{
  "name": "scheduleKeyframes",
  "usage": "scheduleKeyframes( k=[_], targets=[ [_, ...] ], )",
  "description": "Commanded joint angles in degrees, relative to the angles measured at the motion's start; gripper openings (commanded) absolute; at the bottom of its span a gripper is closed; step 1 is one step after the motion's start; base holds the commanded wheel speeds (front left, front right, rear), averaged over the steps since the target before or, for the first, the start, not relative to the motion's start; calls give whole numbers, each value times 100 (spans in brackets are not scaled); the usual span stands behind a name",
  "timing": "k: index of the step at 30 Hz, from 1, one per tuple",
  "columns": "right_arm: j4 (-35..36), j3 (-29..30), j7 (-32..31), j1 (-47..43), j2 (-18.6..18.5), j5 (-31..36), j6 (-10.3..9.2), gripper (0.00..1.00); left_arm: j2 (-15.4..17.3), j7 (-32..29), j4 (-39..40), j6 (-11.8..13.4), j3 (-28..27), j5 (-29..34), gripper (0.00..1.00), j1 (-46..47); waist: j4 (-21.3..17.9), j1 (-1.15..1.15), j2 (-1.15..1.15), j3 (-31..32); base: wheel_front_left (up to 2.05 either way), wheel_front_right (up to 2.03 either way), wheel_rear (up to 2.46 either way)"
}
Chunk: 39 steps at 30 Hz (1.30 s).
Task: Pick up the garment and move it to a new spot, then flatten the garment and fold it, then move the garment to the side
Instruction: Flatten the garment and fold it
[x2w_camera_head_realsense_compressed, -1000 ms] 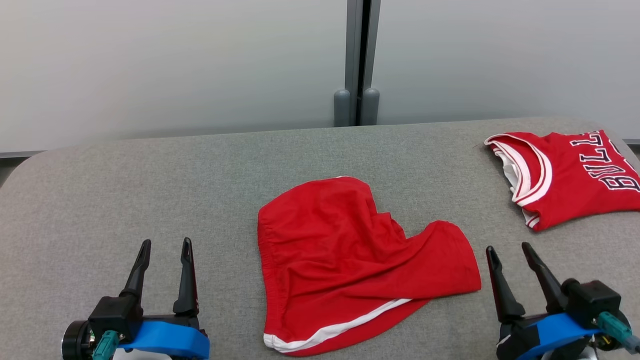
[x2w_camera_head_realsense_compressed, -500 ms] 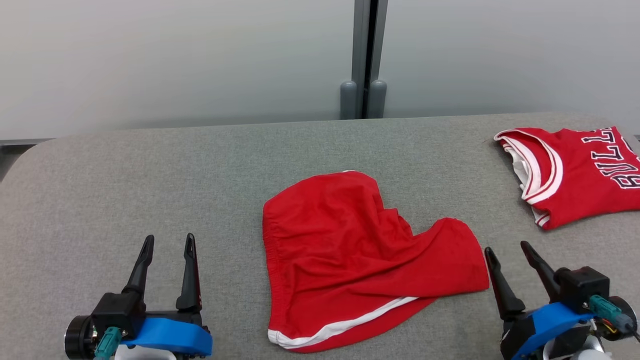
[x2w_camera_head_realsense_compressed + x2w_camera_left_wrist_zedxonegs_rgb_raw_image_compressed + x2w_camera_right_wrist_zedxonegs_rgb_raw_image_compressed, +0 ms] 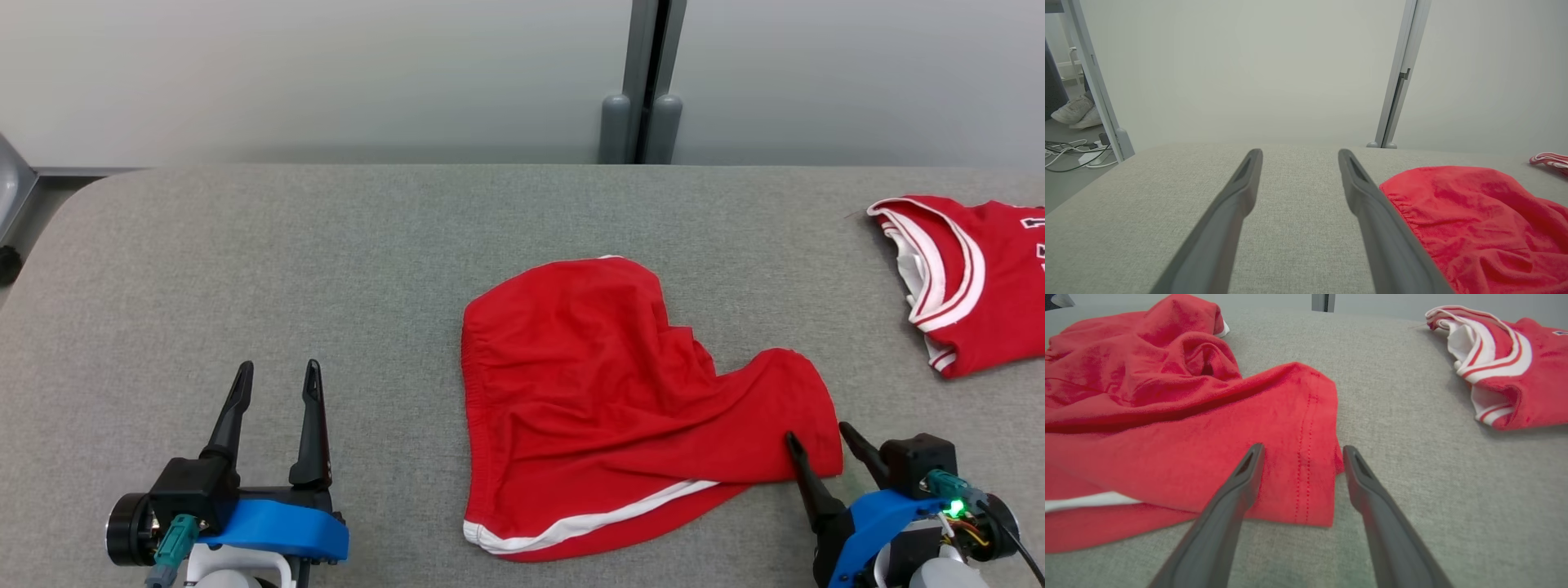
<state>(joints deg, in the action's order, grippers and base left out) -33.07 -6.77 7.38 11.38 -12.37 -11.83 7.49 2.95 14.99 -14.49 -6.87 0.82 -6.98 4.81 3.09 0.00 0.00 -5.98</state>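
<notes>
The garment, red shorts with a white trim stripe, lies crumpled in the middle of the grey padded table. My right gripper is open at its near right corner. In the right wrist view the stitched hem of the garment lies between and just beyond the right gripper, whose left finger is over the cloth. My left gripper is open and empty at the lower left, well left of the shorts. In the left wrist view the left gripper is over bare table, with the garment to its right.
A folded red jersey with white trim lies at the table's far right, also visible as the jersey in the right wrist view. A grey partition post stands behind the table. Shoes and cables lie on the floor beyond the left edge.
The head camera has turned, shifting the whole picture right. My right gripper has come in to the garment's near right corner and now straddles its hem. The left gripper has kept its place.
</notes>
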Motion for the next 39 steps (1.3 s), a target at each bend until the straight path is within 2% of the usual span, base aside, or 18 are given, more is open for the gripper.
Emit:
scheduleKeyframes(
  k=[1, 4, 5, 6, 7, 15, 22, 28, 35, 39],
  targets=[
    [-38, -9, 52, 85, -3, -25, 1, 100, -7, 27, 3, -22, 1, -8, 100, 50, 33, 0, 0, -34, 0, 0, 0],
    [-387, -117, 149, 198, 17, -105, 1, 100, -7, 27, 5, -24, -13, -6, 100, 102, 65, 0, 0, -89, 0, 0, 0],
    [-478, -155, 194, 245, 24, -132, 1, 87, -7, 27, 4, -25, -18, -4, 100, 107, 67, 0, 0, -98, 0, 0, 0],
    [-546, -188, 249, 291, 30, -158, 1, 27, -7, 27, 3, -26, -25, -3, 100, 110, 66, 0, 0, -106, 0, 0, 0],
    [-595, -229, 315, 327, 43, -188, 1, 0, -8, 27, 4, -27, -33, -1, 100, 111, 59, 0, 0, -113, 0, 0, 0],
    [-554, -551, 615, 268, 28, -360, 1, 0, -8, 27, -29, -13, -48, -29, 100, 2, -118, 0, 0, 15, 0, 0, 0],
    [215, -848, 406, -241, -20, -628, 1, 0, -8, 27, -41, 42, 1, -58, 100, -114, -299, 0, 0, 176, 0, 0, 0],
    [1442, -928, -448, -1003, -170, -932, 1, 0, -8, 26, -32, 45, -24, -50, 100, -211, -488, 0, 0, 201, 0, 0, 0],
    [3055, -776, -1909, -1892, -328, -1337, 1, 0, -8, 27, -26, 62, -11, -61, 100, -266, -737, 0, 0, 250, 0, 0, 0],
    [3745, -606, -2646, -2286, -372, -1536, 1, 0, -7, 27, -35, 58, 9, -65, 100, -241, -829, 0, 0, 272, 0, 0, 0]
  ],
)
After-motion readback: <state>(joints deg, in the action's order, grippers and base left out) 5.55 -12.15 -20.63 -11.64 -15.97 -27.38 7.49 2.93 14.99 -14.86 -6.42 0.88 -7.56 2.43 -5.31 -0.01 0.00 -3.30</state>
